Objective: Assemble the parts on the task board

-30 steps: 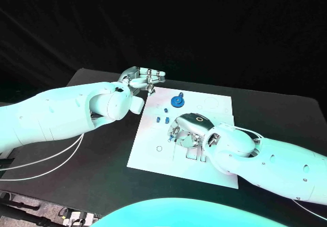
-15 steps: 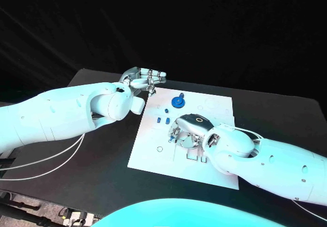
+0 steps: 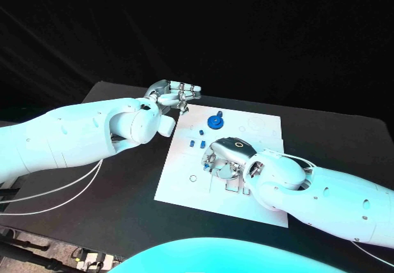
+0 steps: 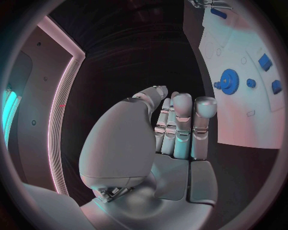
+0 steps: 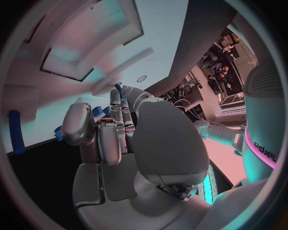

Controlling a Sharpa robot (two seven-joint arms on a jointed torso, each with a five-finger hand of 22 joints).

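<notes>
The task board [image 3: 215, 170] is seen in the head view lying flat in the middle of the black table [image 3: 107, 199]. The left hand [image 3: 174, 94] is held just off the board's far left corner; the right hand [image 3: 226, 162] is lowered over the board's middle, palm down.

In the left wrist view the left hand's [image 4: 174, 129] fingers are seen lying straight and close together, and nothing is held in them. A blue gear [image 4: 229, 80] is shown on the board there, with small blue parts beside it: three are counted near the gear, one more [image 4: 218, 13] toward the far end. In the head view the gear [image 3: 214, 121] sits near the board's far edge, and small blue parts [image 3: 195, 139] lie between it and the right hand.

In the right wrist view the right hand's [image 5: 114, 129] fingers are seen curled inward, with blue [image 5: 59, 132] visible at the fingertips; whether a part is actually gripped cannot be told. One separate blue rod [image 5: 16, 132] is recorded lying on the board beside that hand.

Against the earlier frames, no shift of the gear or the loose parts is noted; both hands are found in nearly the same places.
</notes>
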